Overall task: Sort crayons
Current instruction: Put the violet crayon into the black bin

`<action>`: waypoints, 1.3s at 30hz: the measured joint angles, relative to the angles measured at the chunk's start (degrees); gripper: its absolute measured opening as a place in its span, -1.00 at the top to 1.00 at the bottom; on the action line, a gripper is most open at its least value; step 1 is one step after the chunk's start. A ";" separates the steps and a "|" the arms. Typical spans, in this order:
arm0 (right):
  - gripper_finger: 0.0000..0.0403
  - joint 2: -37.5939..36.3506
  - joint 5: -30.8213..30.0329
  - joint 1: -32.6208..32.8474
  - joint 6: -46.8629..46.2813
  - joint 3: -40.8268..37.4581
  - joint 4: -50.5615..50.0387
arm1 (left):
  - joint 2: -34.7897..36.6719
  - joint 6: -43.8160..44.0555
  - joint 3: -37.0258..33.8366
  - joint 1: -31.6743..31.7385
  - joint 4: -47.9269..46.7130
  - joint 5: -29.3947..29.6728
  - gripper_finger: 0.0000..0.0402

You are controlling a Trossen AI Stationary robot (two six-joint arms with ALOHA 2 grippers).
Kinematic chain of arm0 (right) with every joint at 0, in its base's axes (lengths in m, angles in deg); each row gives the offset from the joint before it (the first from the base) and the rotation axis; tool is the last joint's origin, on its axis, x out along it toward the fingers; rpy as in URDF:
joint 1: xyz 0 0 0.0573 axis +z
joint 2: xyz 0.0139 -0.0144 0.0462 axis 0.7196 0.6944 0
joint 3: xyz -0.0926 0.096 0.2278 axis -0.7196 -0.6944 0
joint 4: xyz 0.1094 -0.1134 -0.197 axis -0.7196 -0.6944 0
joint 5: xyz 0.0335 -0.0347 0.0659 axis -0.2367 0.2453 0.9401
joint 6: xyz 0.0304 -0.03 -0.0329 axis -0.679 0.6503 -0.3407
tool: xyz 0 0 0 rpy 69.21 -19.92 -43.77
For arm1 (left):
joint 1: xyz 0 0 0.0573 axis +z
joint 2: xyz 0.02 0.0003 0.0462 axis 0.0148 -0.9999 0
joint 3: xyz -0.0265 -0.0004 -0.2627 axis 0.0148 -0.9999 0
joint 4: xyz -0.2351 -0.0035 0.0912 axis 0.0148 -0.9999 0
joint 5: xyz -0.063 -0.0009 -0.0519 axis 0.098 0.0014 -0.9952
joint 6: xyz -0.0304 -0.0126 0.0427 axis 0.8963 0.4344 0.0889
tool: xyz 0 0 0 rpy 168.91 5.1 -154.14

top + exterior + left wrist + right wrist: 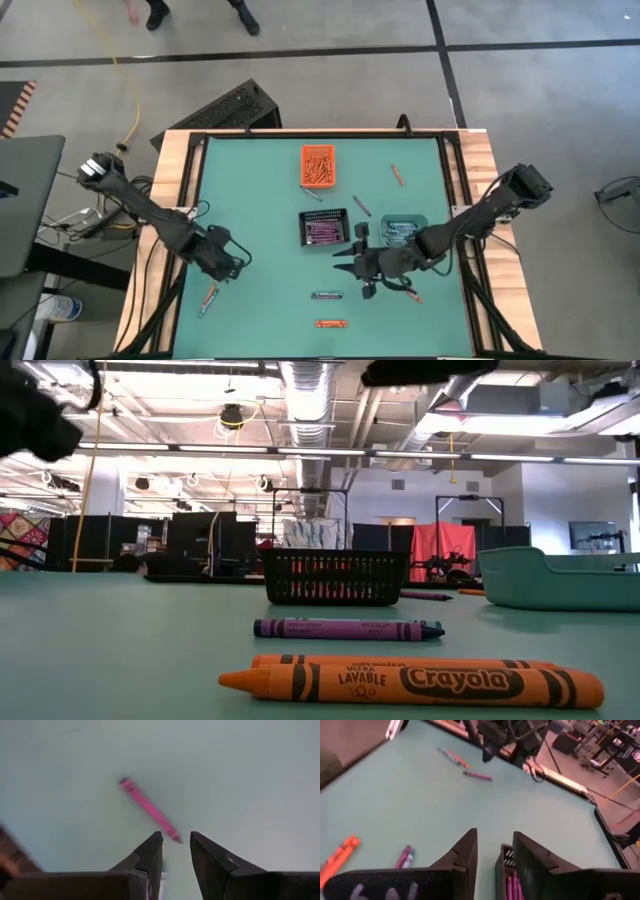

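I'm looking straight down at a flat teal-green table (pixel 260 200) framed in pale wood. The left gripper (pixel 232 262) is sitting at the lower left of the high view; its wrist camera is showing two blunt dark fingers (pixel 150 855) parted by a narrow gap, nothing between them, above a slim pink-purple crayon (pixel 150 811) lying slantwise on the matte surface. The right gripper (pixel 350 268) is hanging right of centre, its fingers (pixel 462 852) likewise standing slightly apart and empty.

The crayons are scattered: loose ones are lying along the lower middle of the table, a few near the left gripper, one at the upper right, and others are lying in the bins. From above, the orange bin (pixel 318 165) is full of orange sticks, the black mesh bin (pixel 323 228) is holding purple ones, and the teal bin (pixel 402 228) is partly hidden by the right arm.

Only the low view is giving me paper wrappers and print: two orange crayons (pixel 420 682) in front, a purple crayon (pixel 345 628) behind, then the open-weave mesh.
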 joint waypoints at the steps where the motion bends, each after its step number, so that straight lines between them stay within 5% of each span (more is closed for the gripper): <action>1: 0.39 0.52 0.00 -0.01 0.14 -0.02 -0.11 | -2.03 0.96 0.00 0.15 -0.20 -1.13 0.56; 14: 0.39 2.16 0.14 -3.38 5.79 -0.28 -0.83 | -18.95 4.38 -0.04 4.64 1.56 -5.83 0.56; 25: 0.39 2.16 0.22 -8.20 5.74 -0.26 -2.18 | -20.30 1.45 -0.04 4.67 3.45 -2.90 0.58; 32: 0.39 2.00 0.22 -7.34 5.75 -0.26 -2.56 | -23.49 -6.57 -1.31 3.49 9.15 -1.56 0.90; 39: 0.39 1.72 -0.01 -4.23 4.93 -0.26 -4.96 | -21.34 -12.95 2.86 4.09 -1.55 6.57 0.95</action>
